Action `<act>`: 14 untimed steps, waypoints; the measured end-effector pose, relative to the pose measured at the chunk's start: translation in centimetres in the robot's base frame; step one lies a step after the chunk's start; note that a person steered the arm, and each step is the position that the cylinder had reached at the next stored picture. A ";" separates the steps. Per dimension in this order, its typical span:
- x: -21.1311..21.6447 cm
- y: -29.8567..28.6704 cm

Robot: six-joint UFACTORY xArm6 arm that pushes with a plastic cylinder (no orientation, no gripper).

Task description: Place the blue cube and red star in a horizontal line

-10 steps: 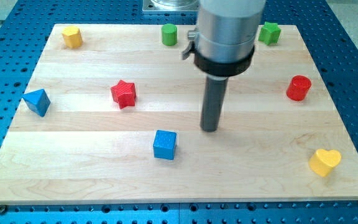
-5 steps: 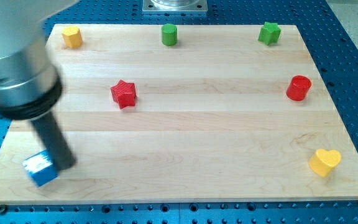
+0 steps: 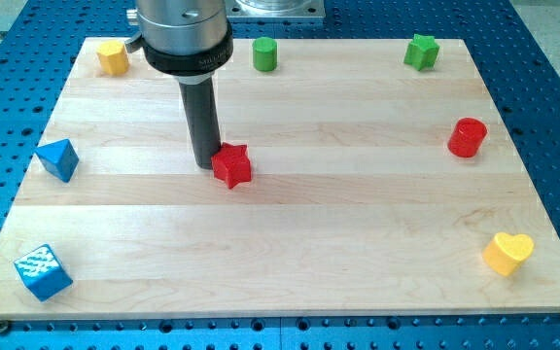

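The blue cube lies near the board's bottom left corner. The red star lies left of the board's middle. My tip touches the red star's left side. The cube sits far down and to the left of the star and my tip.
A blue triangular block lies at the left edge. A yellow block, a green cylinder and a green star line the top. A red cylinder and a yellow heart sit at the right of the wooden board.
The blue cube moved from the lower middle to the bottom left corner. My tip then went up to the red star, which shifted to the right and slightly down.
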State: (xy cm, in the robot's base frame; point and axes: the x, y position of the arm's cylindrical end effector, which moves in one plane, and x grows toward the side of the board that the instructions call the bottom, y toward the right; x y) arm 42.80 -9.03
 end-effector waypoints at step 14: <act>3.1 5.8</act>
State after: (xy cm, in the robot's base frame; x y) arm 45.91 -3.23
